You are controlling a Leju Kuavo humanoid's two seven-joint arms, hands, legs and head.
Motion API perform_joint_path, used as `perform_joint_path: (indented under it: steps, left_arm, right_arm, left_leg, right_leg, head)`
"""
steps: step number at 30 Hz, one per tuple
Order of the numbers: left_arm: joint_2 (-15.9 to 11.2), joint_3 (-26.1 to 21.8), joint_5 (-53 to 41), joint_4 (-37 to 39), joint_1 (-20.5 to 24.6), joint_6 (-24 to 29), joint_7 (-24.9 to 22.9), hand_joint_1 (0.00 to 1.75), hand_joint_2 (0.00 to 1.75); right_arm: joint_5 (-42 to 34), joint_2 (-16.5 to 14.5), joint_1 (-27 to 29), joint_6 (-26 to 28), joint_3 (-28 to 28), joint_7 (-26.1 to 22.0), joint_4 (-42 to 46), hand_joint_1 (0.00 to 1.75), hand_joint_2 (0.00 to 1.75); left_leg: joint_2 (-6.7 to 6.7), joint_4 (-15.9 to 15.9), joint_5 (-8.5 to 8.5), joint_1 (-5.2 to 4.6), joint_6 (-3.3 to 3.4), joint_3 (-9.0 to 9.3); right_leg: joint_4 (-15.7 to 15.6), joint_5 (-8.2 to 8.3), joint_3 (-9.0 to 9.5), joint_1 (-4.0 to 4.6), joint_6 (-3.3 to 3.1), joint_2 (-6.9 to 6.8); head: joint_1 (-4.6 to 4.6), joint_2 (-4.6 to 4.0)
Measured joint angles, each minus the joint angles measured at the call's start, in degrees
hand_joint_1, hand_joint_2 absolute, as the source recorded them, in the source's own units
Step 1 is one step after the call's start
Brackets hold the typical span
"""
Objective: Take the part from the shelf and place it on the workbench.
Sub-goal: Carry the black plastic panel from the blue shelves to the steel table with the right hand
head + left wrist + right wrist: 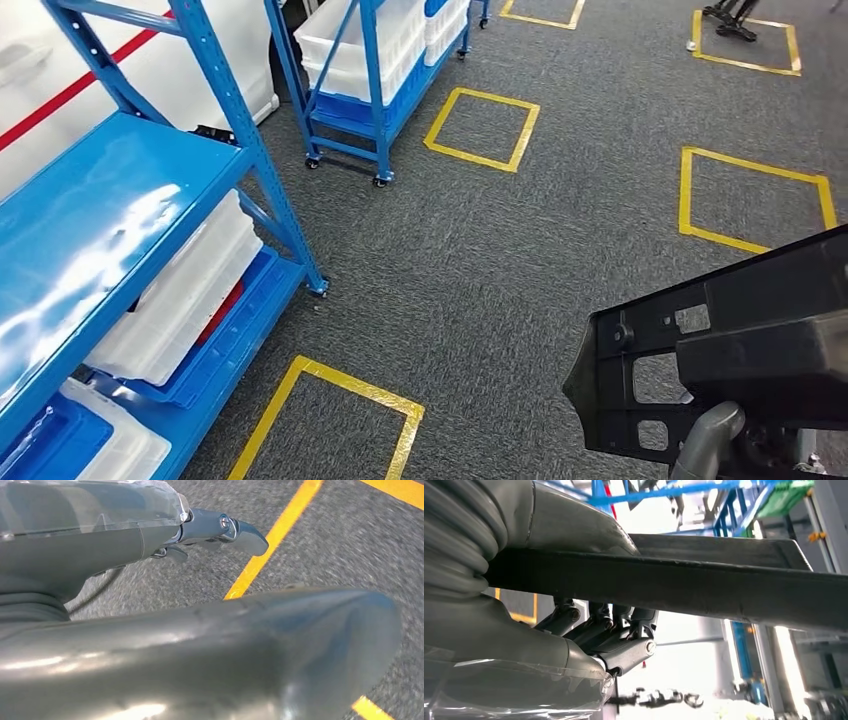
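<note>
Black part (730,350) over carpet, right robot hand (589,635) gripping underneath

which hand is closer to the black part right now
Right. The right hand grips the black part, thumb on one side and fingers on the other. The left hand hangs over the grey carpet, holding nothing.

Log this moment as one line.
right hand: grips black part | left hand: holds nothing | part: over carpet, off shelf
</note>
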State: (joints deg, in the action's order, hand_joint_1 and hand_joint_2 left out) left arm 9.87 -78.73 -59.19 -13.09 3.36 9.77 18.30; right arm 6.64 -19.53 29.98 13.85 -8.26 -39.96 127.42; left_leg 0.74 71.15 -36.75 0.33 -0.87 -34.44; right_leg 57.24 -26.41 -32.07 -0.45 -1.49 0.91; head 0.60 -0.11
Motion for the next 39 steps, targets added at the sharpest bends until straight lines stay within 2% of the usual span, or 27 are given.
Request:
perform_joint_path:
  steps: [1, 2, 3, 5, 7, 8, 9, 10, 12, 14, 16, 17, 18, 19, 21, 23, 25, 27, 29, 30, 31, 32, 33, 34, 36, 38, 39]
  left_arm:
    - [0.0, 0.0, 0.0, 0.0, -0.1, 0.0, 0.0, 0.00, 0.00]
    - [0.0, 0.0, -0.1, 0.0, -0.1, 0.1, 0.1, 0.00, 0.00]
    - [0.0, 0.0, -0.2, 0.0, -0.2, 0.1, 0.2, 0.00, 0.00]
    - [0.0, 0.0, -0.3, 0.0, -0.2, 0.2, 0.3, 0.00, 0.00]
    - [0.0, 0.0, -0.4, 0.0, -0.2, 0.3, 0.3, 0.00, 0.00]
    - [-0.1, 0.0, -0.3, 0.0, -0.2, 0.5, 0.3, 0.00, 0.00]
    - [-0.1, 0.0, -0.2, 0.0, -0.2, 0.7, 0.3, 0.00, 0.00]
    - [-0.1, -0.1, -0.1, 0.0, -0.1, 0.8, 0.3, 0.00, 0.00]
    - [0.0, -0.1, 0.2, 0.0, -0.1, 1.1, 0.3, 0.00, 0.00]
    - [-0.1, -0.3, 0.5, 0.0, -0.2, 1.4, 0.4, 0.00, 0.00]
    - [0.0, -0.5, 0.6, 0.0, -0.3, 1.7, 0.5, 0.00, 0.00]
    - [0.0, -0.6, 0.7, 0.0, -0.3, 1.8, 0.5, 0.00, 0.00]
    - [0.0, -0.7, 0.7, 0.0, -0.2, 1.9, 0.5, 0.00, 0.00]
    - [0.0, -0.7, 0.7, 0.0, -0.1, 1.9, 0.6, 0.00, 0.00]
    - [0.0, -0.7, 0.7, 0.0, -0.1, 1.9, 0.7, 0.00, 0.00]
    - [0.0, -0.7, 0.7, 0.0, 0.0, 2.0, 0.7, 0.00, 0.00]
    - [0.0, -0.7, 0.7, 0.0, 0.2, 2.0, 0.8, 0.00, 0.00]
    - [0.1, -0.7, 0.7, 0.0, 0.3, 2.2, 0.8, 0.00, 0.00]
    - [0.1, -0.8, 0.8, 0.0, 0.2, 2.3, 0.9, 0.00, 0.00]
    - [0.1, -0.9, 0.9, 0.0, 0.1, 2.4, 1.0, 0.00, 0.00]
    - [0.1, -1.0, 1.0, 0.0, 0.0, 2.5, 1.0, 0.00, 0.00]
    - [0.1, -1.1, 1.0, 0.0, -0.1, 2.7, 1.1, 0.00, 0.00]
    - [0.1, -1.1, 1.1, 0.0, -0.1, 2.8, 1.2, 0.00, 0.00]
    - [0.1, -1.1, 1.1, 0.0, -0.2, 2.8, 1.2, 0.00, 0.00]
    - [0.1, -1.2, 1.2, 0.0, -0.1, 2.9, 1.2, 0.00, 0.00]
    - [0.2, -1.3, 1.2, 0.0, -0.1, 2.9, 1.2, 0.00, 0.00]
    - [0.2, -1.4, 1.3, 0.0, -0.1, 2.9, 1.2, 0.00, 0.00]
  right_arm:
    - [-0.2, 0.2, 0.0, 0.3, -0.2, 0.0, -0.2, 1.75, 1.75]
    - [-0.6, 0.4, 0.0, 0.3, -0.3, 0.0, -0.3, 1.75, 1.75]
    - [-1.0, 0.5, 0.1, 0.1, -0.3, 0.0, -0.3, 1.75, 1.75]
    - [-2.0, 0.6, 0.3, -1.3, -0.3, 0.0, -0.3, 1.75, 1.75]
    - [-2.9, 0.6, 0.7, -3.4, -0.1, 0.0, -0.3, 1.75, 1.75]
    - [-3.3, 0.5, 0.9, -4.6, 0.1, 0.0, -0.3, 1.75, 1.75]
    - [-3.7, 0.4, 1.2, -5.7, 0.5, 0.0, -0.3, 1.75, 1.75]
    - [-4.1, 0.3, 1.4, -6.6, 0.9, 0.0, -0.3, 1.75, 1.75]
    - [-4.5, 0.1, 1.6, -7.7, 1.7, 0.0, -0.3, 1.75, 1.75]
    - [-4.7, 0.1, 1.7, -8.1, 2.2, 0.0, -0.2, 1.75, 1.75]
    - [-4.8, 0.1, 1.7, -8.3, 2.7, 0.0, -0.2, 1.75, 1.75]
    - [-4.9, 0.1, 1.7, -8.4, 3.0, 0.0, -0.2, 1.75, 1.75]
    - [-4.9, 0.1, 1.8, -8.5, 3.2, 0.0, -0.2, 1.75, 1.75]
    - [-5.0, 0.1, 1.8, -8.6, 3.4, 0.0, -0.2, 1.75, 1.75]
    - [-5.1, 0.1, 1.8, -8.7, 3.5, 0.0, -0.2, 1.75, 1.75]
    - [-5.2, 0.0, 1.8, -8.7, 3.6, 0.0, -0.2, 1.75, 1.75]
    - [-5.5, -0.1, 1.9, -8.9, 3.8, 0.0, -0.2, 1.75, 1.75]
    - [-6.4, -0.3, 2.0, -9.4, 4.1, -0.1, -0.2, 1.75, 1.75]
    - [-7.4, -0.5, 2.1, -10.3, 4.3, 0.0, -0.3, 1.75, 1.75]
    - [-7.9, -0.5, 2.1, -10.7, 4.5, 0.0, -0.4, 1.75, 1.75]
    - [-8.3, -0.5, 2.1, -11.1, 4.6, 0.0, -0.6, 1.75, 1.75]
    - [-8.7, -0.5, 2.1, -11.5, 4.8, 0.0, -0.7, 1.75, 1.75]
    - [-9.1, -0.5, 2.1, -11.8, 5.0, 0.0, -0.8, 1.75, 1.75]
    - [-9.3, -0.5, 2.1, -12.0, 5.1, 0.0, -0.9, 1.75, 1.75]
    - [-9.5, -0.5, 2.0, -12.4, 5.3, 0.0, -1.1, 1.75, 1.75]
    - [-9.5, -0.6, 2.0, -12.7, 5.5, 0.0, -1.2, 1.75, 1.75]
    - [-9.5, -0.6, 2.0, -12.8, 5.6, 0.0, -1.2, 1.75, 1.75]
  left_leg:
    - [-0.18, 1.8, -0.18, 0.01, -0.03, -0.89]
    - [-0.30, 1.3, 0.91, 0.03, -0.02, -0.74]
    - [-0.68, -1.4, 2.98, 0.09, 0.04, 0.40]
    - [-3.65, -9.0, 6.69, 0.38, 0.22, 3.53]
    - [-6.13, -12.6, 7.60, 0.49, 0.49, 4.84]
    - [-6.15, -12.7, 7.51, 0.34, 0.68, 4.87]
    - [-5.34, -12.9, 7.70, 0.28, 1.02, 4.90]
    - [-4.47, -13.2, 7.93, 0.26, 1.41, 5.02]
    - [-2.63, -13.8, 8.39, 0.37, 2.17, 5.19]
    - [-0.73, -14.0, 8.46, 0.13, 2.52, 5.15]
    - [1.20, -13.9, 8.35, -0.10, 2.58, 5.07]
    - [2.09, -13.9, 8.27, -0.15, 2.57, 5.08]
    - [2.88, -13.9, 8.16, -0.17, 2.52, 5.17]
    - [3.59, -13.9, 8.01, -0.20, 2.42, 5.34]
    - [4.69, -13.9, 7.64, -0.42, 2.01, 5.75]
    - [5.63, -14.0, 7.40, -0.60, 1.50, 6.12]
    - [6.40, -14.1, 7.14, -0.59, 0.95, 6.47]
    - [4.44, -11.9, 5.40, -0.45, 0.48, 5.78]
    - [1.08, -5.1, 1.73, -0.21, 0.28, 2.68]
    - [0.21, -1.1, 0.14, -0.16, 0.20, 0.67]
    - [-0.15, 1.8, -0.52, -0.12, 0.13, -0.89]
    - [-0.25, 2.6, 0.06, -0.09, 0.09, -1.56]
    - [-0.37, 1.1, 1.77, -0.03, 0.08, -1.16]
    - [-0.82, -2.3, 4.18, 0.10, 0.08, 0.16]
    - [-3.38, -9.4, 7.38, 0.49, 0.19, 2.97]
    - [-4.98, -12.1, 7.83, 0.51, 0.57, 3.90]
    - [-4.53, -12.2, 7.93, 0.34, 0.88, 3.90]
  right_leg:
    - [0.1, 0.02, -0.07, 0.04, -0.02, 0.85]
    - [0.3, 0.02, -0.10, 0.07, 0.01, 1.75]
    - [0.5, -0.03, -0.11, 0.06, 0.10, 2.67]
    - [1.2, -0.23, -0.36, 0.02, 0.48, 4.27]
    - [1.7, -0.22, -1.02, -0.05, 1.17, 5.60]
    - [1.7, -0.05, -1.35, -0.14, 1.60, 6.30]
    - [1.7, 0.18, -1.60, -0.24, 2.03, 7.06]
    - [1.8, 0.17, -1.81, -0.31, 2.35, 6.89]
    - [4.6, -1.61, -3.27, -0.16, 2.86, 3.87]
    - [11.6, -5.37, -6.70, -0.13, 3.27, 0.28]
    - [17.4, -7.29, -9.55, -0.34, 3.58, -0.55]
    - [17.5, -6.70, -9.52, -0.39, 3.63, -0.73]
    - [15.1, -5.13, -8.16, -0.39, 3.58, -1.11]
    - [11.0, -3.15, -5.78, -0.33, 3.43, -2.04]
    - [3.6, -0.86, -1.60, 0.15, 2.75, -4.28]
    - [1.3, -0.71, -0.60, 0.61, 1.99, -4.77]
    - [0.9, -0.40, -0.66, 0.49, 1.36, -3.39]
    - [0.3, -0.02, -0.40, 0.12, 0.71, -2.15]
    - [0.1, 0.13, -0.28, 0.01, 0.31, -0.96]
    - [0.2, 0.14, -0.31, 0.05, 0.22, -0.21]
    - [0.2, 0.12, -0.31, 0.08, 0.19, 0.62]
    - [0.3, 0.10, -0.28, 0.09, 0.19, 1.48]
    - [0.5, 0.05, -0.25, 0.08, 0.25, 2.36]
    - [0.7, -0.04, -0.23, 0.04, 0.37, 3.17]
    - [1.4, -0.33, -0.55, 0.02, 0.84, 4.62]
    - [1.9, -0.38, -1.13, -0.03, 1.52, 5.76]
    - [2.0, -0.25, -1.38, -0.08, 1.89, 6.36]
  head:
    - [0.01, 0.00]
    - [0.01, 0.00]
    - [0.01, 0.00]
    - [-0.01, 0.00]
    - [-0.03, 0.00]
    - [-0.04, 0.00]
    - [-0.04, 0.00]
    - [-0.05, 0.00]
    - [-0.25, 0.00]
    - [-0.46, 0.00]
    - [-0.46, 0.00]
    - [-0.46, 0.00]
    - [-0.46, 0.00]
    - [-0.47, 0.00]
    - [-0.44, 0.00]
    - [-0.41, 0.00]
    - [-0.42, 0.00]
    - [-0.32, 0.00]
    - [-0.17, 0.00]
    - [-0.12, 0.00]
    - [-0.11, 0.00]
    - [-0.11, 0.00]
    - [-0.11, 0.00]
    - [-0.11, 0.00]
    - [-0.13, 0.00]
    - [-0.16, 0.00]
    - [-0.17, 0.00]
